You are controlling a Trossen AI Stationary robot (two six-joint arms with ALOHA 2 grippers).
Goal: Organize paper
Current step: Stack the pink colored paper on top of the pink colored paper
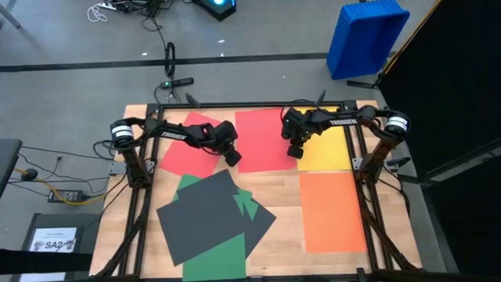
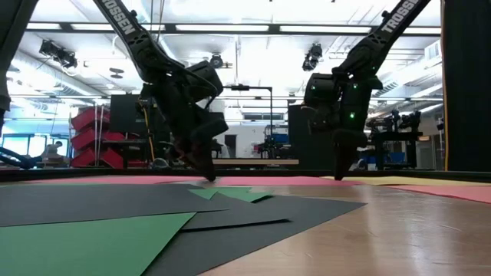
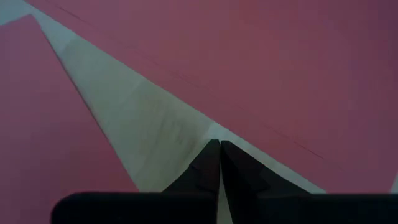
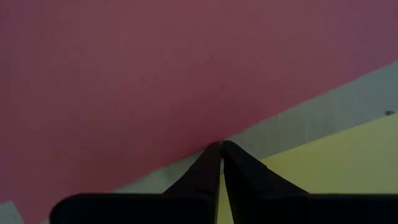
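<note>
A: From above, where is the paper (image 1: 333, 210)?
B: Spread flat over the table (image 1: 280, 205), reds far, dark sheets near. Left gripper (image 1: 232, 158) and right gripper (image 1: 297, 151) are closed, empty.
A: The wrist views?
B: Tips pressed beside red edges. Light, limp, slippery, I'd say; slide by an edge.

Beyond my table's far edge, at one o'clock, I see a blue plastic bin (image 1: 365, 37) on the grey floor. At twelve o'clock a black tape line (image 1: 94, 66) crosses that floor, with a tangle of white cable (image 1: 100, 11) near eleven. At eight o'clock lies a white printed sheet marked SA2 (image 1: 53, 240), and a power strip (image 1: 66, 195) sits near nine. My wooden table (image 1: 282, 196) shows bare at centre.
</note>
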